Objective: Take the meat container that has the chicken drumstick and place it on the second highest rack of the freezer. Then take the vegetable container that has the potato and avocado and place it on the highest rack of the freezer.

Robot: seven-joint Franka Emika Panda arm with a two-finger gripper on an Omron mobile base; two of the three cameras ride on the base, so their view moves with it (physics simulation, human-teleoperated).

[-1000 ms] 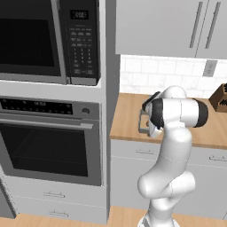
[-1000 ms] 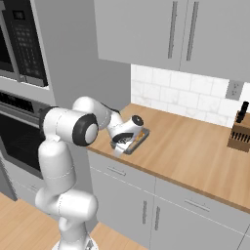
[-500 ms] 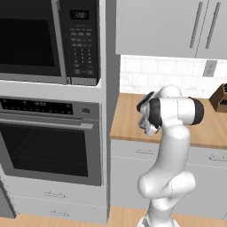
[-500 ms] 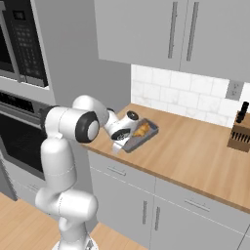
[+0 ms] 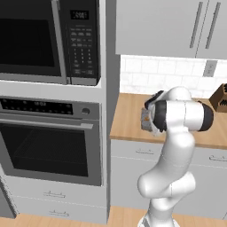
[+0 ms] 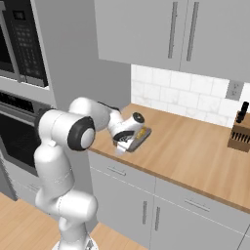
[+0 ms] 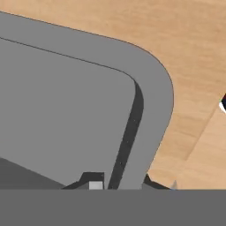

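Hand [image 7: 118,183] clamped on grey meat container's [image 7: 66,114] rim (corner nearest), drumstick [image 6: 140,134] just beyond, over counter [image 6: 195,146]

Tray [image 6: 138,138] sat on the counter [image 6: 195,151] near its left end, just right of the oven column. Oven [image 5: 46,142] stood below the microwave [image 5: 44,40]. Knife block [image 6: 240,134] stood far right by the backsplash. Cabinets [image 6: 180,29] hung above.

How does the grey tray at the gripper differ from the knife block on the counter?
The tray is flat, shallow and grey; the knife block is tall, chunky and brown wood. The tray sits near the counter's front edge with the gripper shut on its rim; the knife block stands by the wall, untouched. Both rest on the same counter.
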